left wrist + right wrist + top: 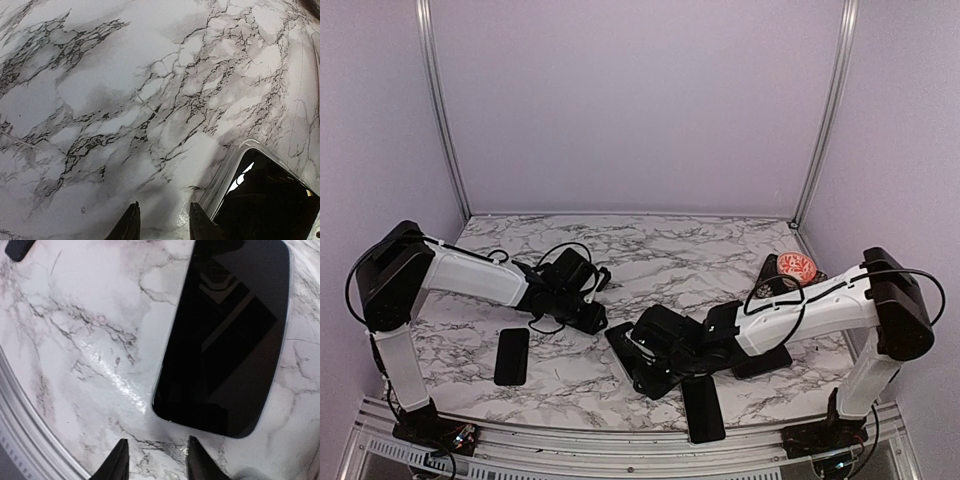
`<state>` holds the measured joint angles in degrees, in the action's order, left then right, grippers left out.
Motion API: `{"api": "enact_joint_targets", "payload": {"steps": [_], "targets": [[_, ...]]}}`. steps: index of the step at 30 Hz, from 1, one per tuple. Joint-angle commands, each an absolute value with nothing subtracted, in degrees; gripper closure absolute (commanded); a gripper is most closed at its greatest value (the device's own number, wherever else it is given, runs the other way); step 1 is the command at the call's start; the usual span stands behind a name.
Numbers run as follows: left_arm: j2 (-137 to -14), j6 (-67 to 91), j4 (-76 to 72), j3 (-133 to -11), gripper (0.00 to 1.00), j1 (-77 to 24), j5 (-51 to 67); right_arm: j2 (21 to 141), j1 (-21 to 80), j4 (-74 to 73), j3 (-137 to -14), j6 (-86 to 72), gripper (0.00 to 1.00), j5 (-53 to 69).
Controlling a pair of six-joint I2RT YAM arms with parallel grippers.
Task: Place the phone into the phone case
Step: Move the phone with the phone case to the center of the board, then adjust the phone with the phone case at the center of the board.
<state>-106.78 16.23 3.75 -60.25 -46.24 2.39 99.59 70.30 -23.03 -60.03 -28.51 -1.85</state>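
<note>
Marble point(100, 75) open ahead of left gripper point(165, 225), parted, empty. Right wrist: phone point(225, 335) just past right gripper point(156, 460), parted, empty; rail point(20, 415) near.

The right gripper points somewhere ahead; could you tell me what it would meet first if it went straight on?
Probably the near corner of the glossy black rectangular phone lying just ahead, though depth is unclear.

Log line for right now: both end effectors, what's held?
left end effector: open, empty, over marble table | right end effector: open, empty, glossy black slab flat just ahead | held: nothing
</note>
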Motion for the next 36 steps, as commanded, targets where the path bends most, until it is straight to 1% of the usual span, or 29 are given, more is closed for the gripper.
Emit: {"api": "enact_joint_targets", "payload": {"steps": [1,2,4,5,7,8,15,18,20,25,30,34,36], "targets": [[-101.4,15.4,7.5,-60.1,0.67,-45.4,-2.7,93.7,70.9,-25.3,-62.3,-25.1,0.49,2.7],[-100.4,15.7,7.9,-59.7,0.66,-45.4,-3.3,93.1,70.9,-25.8,-62.9,-25.3,0.44,2.0],[-98.1,16.2,8.6,-58.6,0.66,-45.4,-3.5,93.2,70.1,-27.5,-64.7,-25.9,0.41,-2.1],[-97.1,16.4,8.8,-57.7,0.66,-45.5,-2.8,93.8,69.2,-28.4,-65.9,-26.5,0.36,-3.5],[-94.9,17.0,8.6,-55.6,0.66,-45.5,-0.4,95.9,68.0,-29.6,-67.9,-26.9,0.06,-5.5],[-94.2,17.3,8.4,-54.6,0.66,-45.6,2.1,97.2,67.8,-30.1,-69.0,-27.0,0.02,-6.4],[-93.0,19.7,5.6,-49.3,0.66,-47.5,6.6,107.5,66.1,-36.5,-77.6,-27.6,0.01,-11.9],[-93.9,20.0,4.0,-49.0,0.63,-49.1,7.9,109.5,65.1,-34.9,-77.3,-27.5,0.01,-10.4],[-94.7,20.1,3.5,-49.2,0.62,-50.0,7.8,110.1,65.0,-33.3,-76.6,-27.3,0.02,-9.3],[-97.2,20.7,2.0,-49.7,0.63,-50.8,8.1,112.0,64.7,-32.0,-76.3,-27.5,0.09,-10.5],[-99.6,20.7,1.6,-51.0,0.63,-51.3,8.7,112.6,64.1,-30.0,-75.0,-28.0,0.20,-11.1],[-100.6,20.6,1.4,-51.7,0.63,-51.7,9.0,113.2,63.8,-29.6,-74.4,-28.3,0.24,-11.5],[-100.9,20.6,1.4,-51.8,0.63,-51.8,9.0,113.2,63.9,-29.1,-74.0,-28.4,0.28,-11.8]]}}
